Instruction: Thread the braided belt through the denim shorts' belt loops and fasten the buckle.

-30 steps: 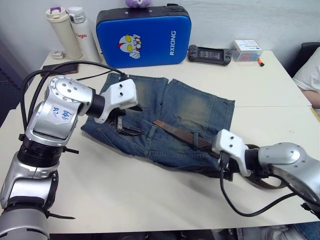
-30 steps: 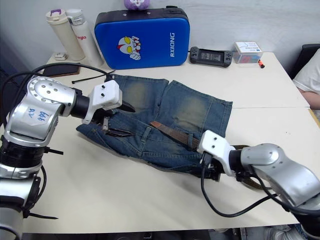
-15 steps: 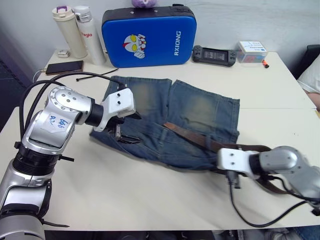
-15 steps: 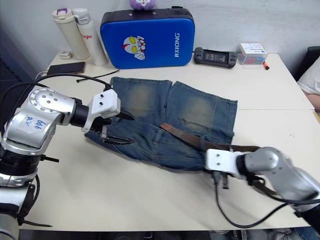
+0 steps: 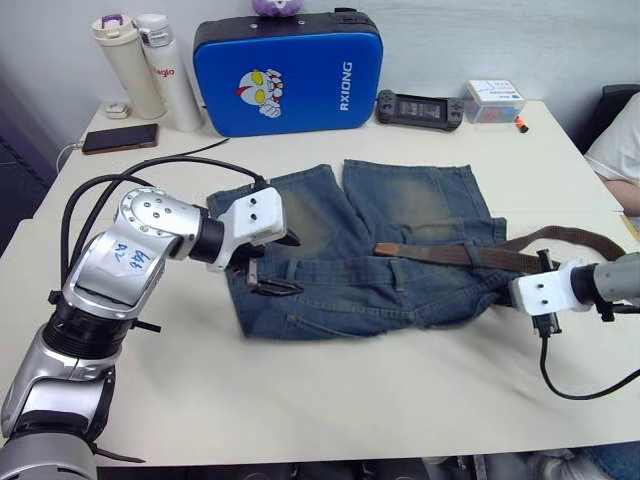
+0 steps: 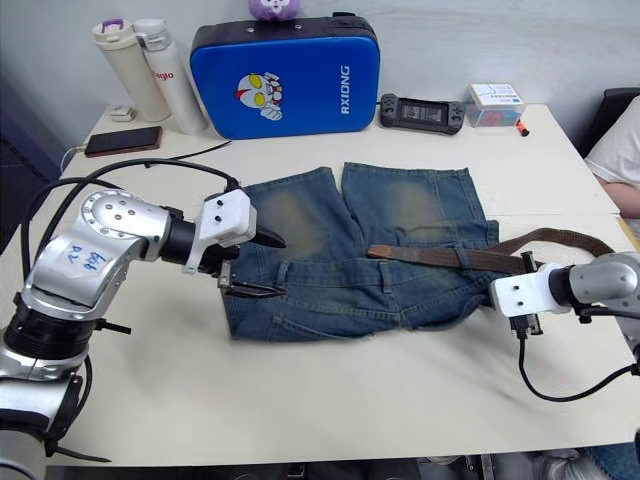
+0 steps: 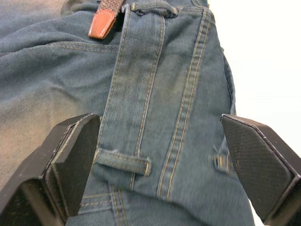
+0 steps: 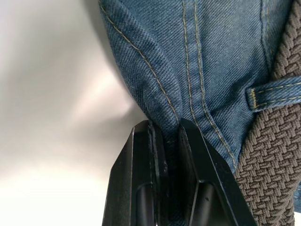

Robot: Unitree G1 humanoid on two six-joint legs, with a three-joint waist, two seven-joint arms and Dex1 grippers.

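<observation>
From the head views, the shorts (image 6: 370, 250) lie flat on the desk (image 6: 330, 400) between the two hands, probably stretched so the waistband stays straight for the belt (image 6: 450, 258). The left wrist view adds that the left hand (image 7: 160, 155) is released, a belt loop (image 7: 123, 162) between its fingers and the belt's tip beyond. The right wrist view shows the right hand (image 8: 167, 155) clenched on the shorts' edge, belt just beside.

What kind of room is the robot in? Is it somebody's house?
Probably an office or lab rather than a house. A plain white table holds two tall drink flasks, a black handheld game console, a dark phone and a blue padded cartoon case.
</observation>
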